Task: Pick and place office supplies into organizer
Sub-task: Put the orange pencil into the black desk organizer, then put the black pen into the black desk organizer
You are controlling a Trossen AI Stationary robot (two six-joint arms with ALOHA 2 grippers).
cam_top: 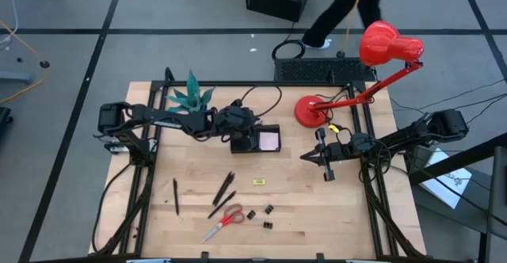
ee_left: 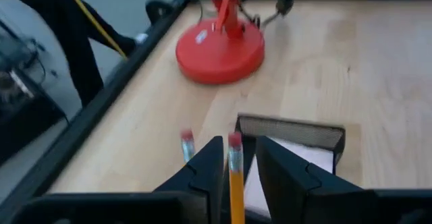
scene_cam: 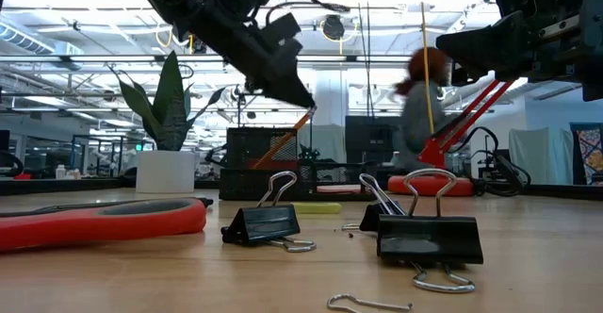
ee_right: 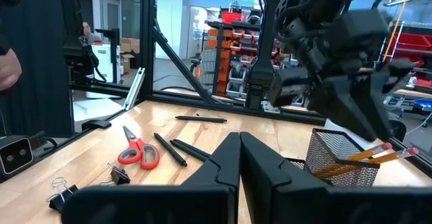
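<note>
The black organizer (cam_top: 277, 128) stands at mid-table, with a pink sticky pad (cam_top: 270, 141) lying in it. Its mesh cup (ee_right: 337, 160) holds two orange pencils (ee_right: 378, 153), which lean on the rim with their erasers up. My left gripper (ee_left: 237, 143) hangs open over the cup. One pencil (ee_left: 235, 180) stands between its fingers with a gap on each side. Scissors (cam_top: 224, 222), pens (cam_top: 224, 188), binder clips (cam_top: 268, 209) and a yellow piece (cam_top: 258, 181) lie on the near half of the table. My right gripper (cam_top: 305, 158) waits shut to the organizer's right.
A red desk lamp's base (cam_top: 310, 110) stands right of the organizer, its head (cam_top: 388, 45) over the far edge. A teal plant (cam_top: 190, 97) is at the far left and a keyboard (cam_top: 325, 71) behind the table. A person (cam_top: 341, 13) walks past beyond it.
</note>
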